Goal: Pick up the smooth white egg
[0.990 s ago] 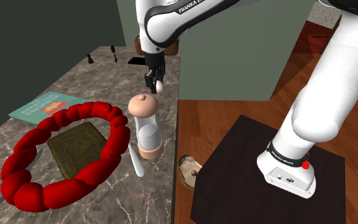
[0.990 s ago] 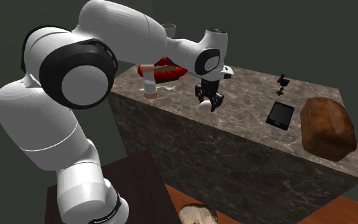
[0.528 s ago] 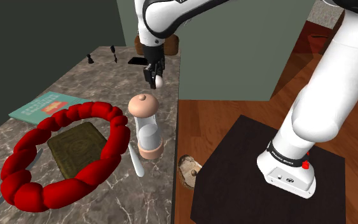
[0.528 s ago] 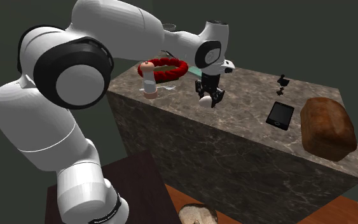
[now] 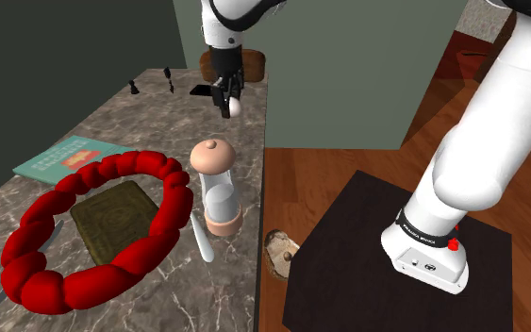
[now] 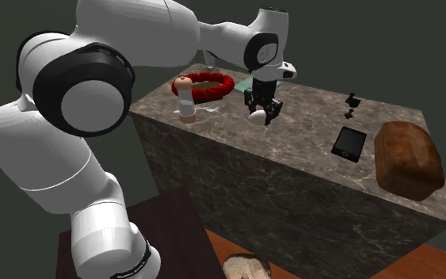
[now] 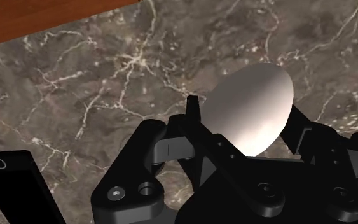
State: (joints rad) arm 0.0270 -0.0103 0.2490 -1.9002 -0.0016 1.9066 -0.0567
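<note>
Egg [image 7: 250,108], white, is clasped between the gripper's [image 6: 261,115] 2 black fingers [image 7: 192,114], held above the marble counter [image 6: 308,131]; a black phone [image 6: 348,143] lies on the counter nearby.

Upper middle of the frame: black gripper [image 6: 263,113] clamped on a white egg [image 6: 257,116], poised over the dark veined marble countertop [image 6: 292,158]. Left of it, near the counter's corner, a clear grinder [image 6: 185,99] with pinkish cap and base, in front of a lumpy red ring [image 6: 213,85]. Right of it, a black smartphone [image 6: 348,143] lying flat, just beside a brown bread loaf [image 6: 408,160], with a small black figure [image 6: 352,101] farther back.
</note>
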